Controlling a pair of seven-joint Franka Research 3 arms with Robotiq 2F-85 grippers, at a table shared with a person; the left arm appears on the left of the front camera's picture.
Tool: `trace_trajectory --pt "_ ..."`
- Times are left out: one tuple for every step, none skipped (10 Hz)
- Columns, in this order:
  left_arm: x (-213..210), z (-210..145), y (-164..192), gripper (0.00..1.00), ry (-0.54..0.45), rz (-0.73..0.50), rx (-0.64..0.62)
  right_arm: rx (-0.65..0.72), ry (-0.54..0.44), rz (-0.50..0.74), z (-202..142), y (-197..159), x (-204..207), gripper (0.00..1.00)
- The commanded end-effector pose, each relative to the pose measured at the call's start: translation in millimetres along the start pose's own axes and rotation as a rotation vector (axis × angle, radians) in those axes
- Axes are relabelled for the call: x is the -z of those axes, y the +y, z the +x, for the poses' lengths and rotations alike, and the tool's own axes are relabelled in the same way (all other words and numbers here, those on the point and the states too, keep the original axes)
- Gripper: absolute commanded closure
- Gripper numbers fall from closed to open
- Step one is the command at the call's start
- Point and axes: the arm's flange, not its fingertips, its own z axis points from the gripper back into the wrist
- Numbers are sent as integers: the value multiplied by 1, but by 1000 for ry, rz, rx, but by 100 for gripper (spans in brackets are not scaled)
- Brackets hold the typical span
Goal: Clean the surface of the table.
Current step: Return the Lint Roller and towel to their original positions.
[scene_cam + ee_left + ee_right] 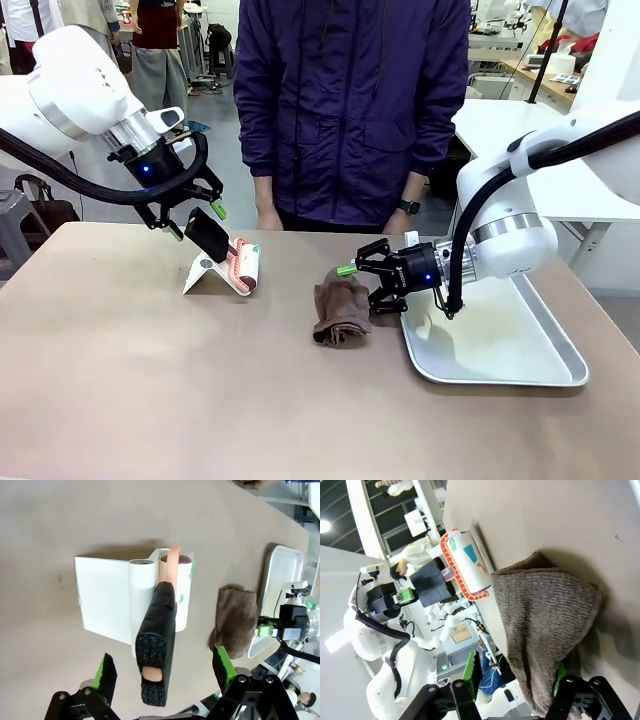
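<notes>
On the tan table (150,380) a lint roller (245,266) rests in its white stand (203,274). Its black foam handle (207,236) slopes up to the left. My left gripper (197,222) is open around that handle's end. In the left wrist view the handle (156,652) stands between the green fingertips (105,672) without touching them. A crumpled brown cloth (340,305) lies mid-table. My right gripper (362,288) is open at its right edge. In the right wrist view the cloth (550,615) reaches down between the fingers (470,669) of the right gripper (515,672).
A silver metal tray (520,372) lies on the table's right side, under my right arm. A person in a dark purple jacket (350,110) stands at the far edge, hands down. The near half of the tabletop is bare.
</notes>
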Motion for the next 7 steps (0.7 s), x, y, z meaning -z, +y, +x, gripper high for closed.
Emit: trace_trajectory --pt "-14 -10 5 0 -17 -18 -28 -2 8 -46 -3 17 1 0" --pt "-19 -16 7 0 -28 -35 -21 -20 -12 -109 -7 33 1 0" --pt "-23 -22 10 0 -38 -57 -7 -51 -25 -195 -11 52 5 0" --pt "-30 -31 14 0 -48 -83 1 -71 -45 -305 -13 76 11 0" --pt "-36 -40 21 0 -59 -110 5 -78 -80 -422 -15 95 16 0" --pt "-44 -50 29 0 -69 -138 5 -77 -115 -570 -16 111 20 0" --pt "-54 -63 40 0 -75 -173 0 -78 -174 -710 -19 123 19 0"
